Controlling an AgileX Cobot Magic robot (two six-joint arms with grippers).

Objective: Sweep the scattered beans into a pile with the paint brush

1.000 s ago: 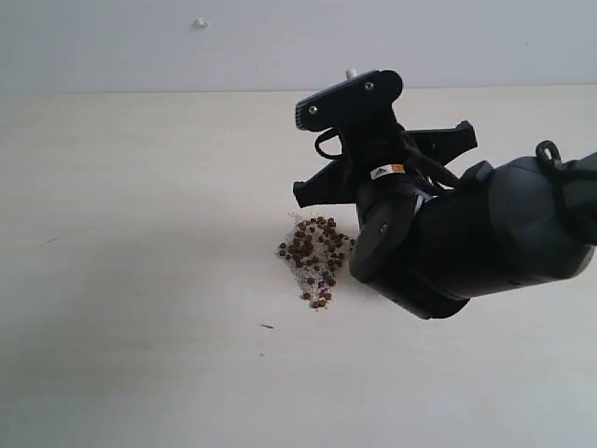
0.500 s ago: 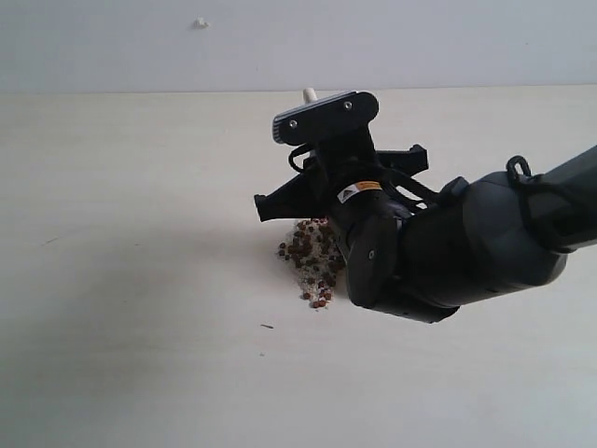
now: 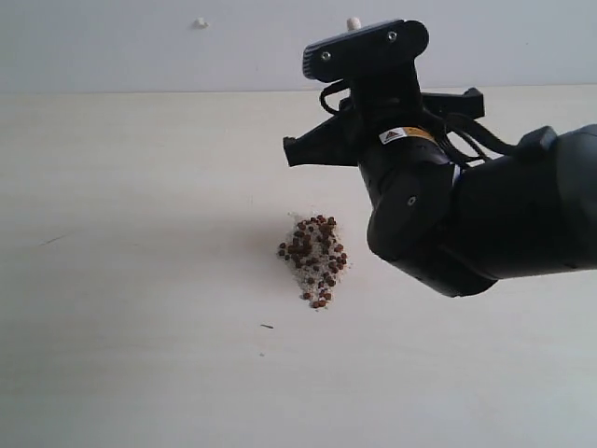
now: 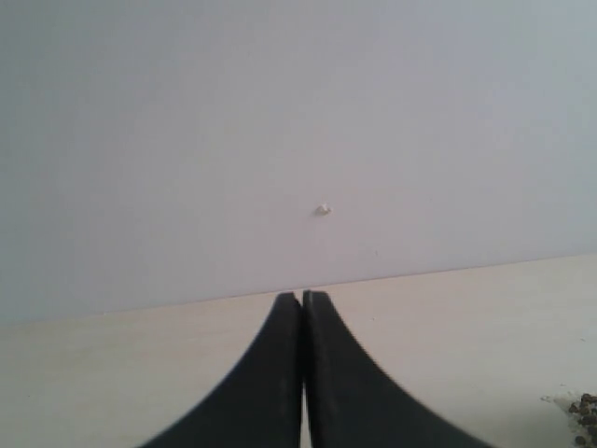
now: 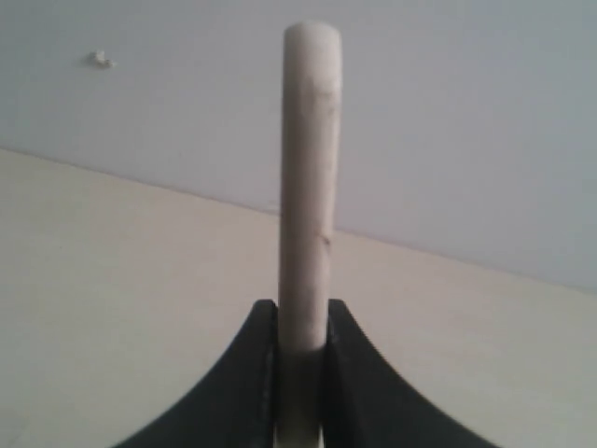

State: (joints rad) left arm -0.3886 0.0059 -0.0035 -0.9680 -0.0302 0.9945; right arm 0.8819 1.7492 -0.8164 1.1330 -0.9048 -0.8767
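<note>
Two black fingers (image 5: 264, 327) of the right gripper (image 5: 303, 313) are clamped on the pale wooden handle of the paint brush (image 5: 311, 168), one on each side. The handle runs straight out past their tips, and its rounded end shows against the grey wall (image 5: 466, 112). The ferrule and bristles are hidden in every view. In the exterior view only the tip of the handle peeks over the wrist camera mount.

The right arm (image 3: 485, 224) hangs in the air above the beans (image 3: 314, 261), to their right and further back. No part of it touches them, and the brush is well clear of them too.

The beans lie in one tight heap on the pale table (image 3: 140, 187), reddish-brown and mixed with fine whitish grains. A few beans trail off at the heap's near end.

A small dark speck (image 3: 267, 326) lies on the table near the heap, on its near left side. A faint scratch (image 3: 51, 241) lies well apart from the heap, far to its left. A small white mark (image 3: 200, 22) sits on the wall, far behind the heap and to its left.

The left gripper (image 4: 302, 303) has its two fingers pressed flat together with nothing between them. It is held over the table, and the edge of the bean heap just shows at the border of its camera's picture.
</note>
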